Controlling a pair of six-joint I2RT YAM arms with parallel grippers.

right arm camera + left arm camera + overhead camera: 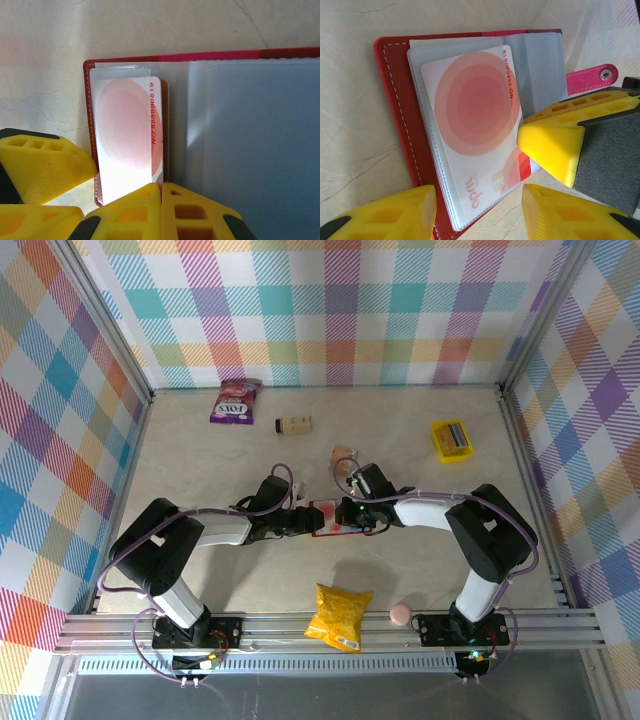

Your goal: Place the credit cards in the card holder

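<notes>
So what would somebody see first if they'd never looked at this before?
Probably the two arms meeting in the middle of the table, left gripper and right gripper nose to nose over the open red card holder. Up close, a pink card with big round rings sits in a clear pocket, the right gripper's shut yellow fingers at its end. The bright checked walls and a yellow snack bag at the near edge pop too.

I find a staged robot test cell, not a home: my arm bases (185, 625) are bolted to an aluminium rail (320, 628), and metal posts (110, 315) frame checked cloth walls (320, 310) around one pale tabletop (200, 450).
</notes>
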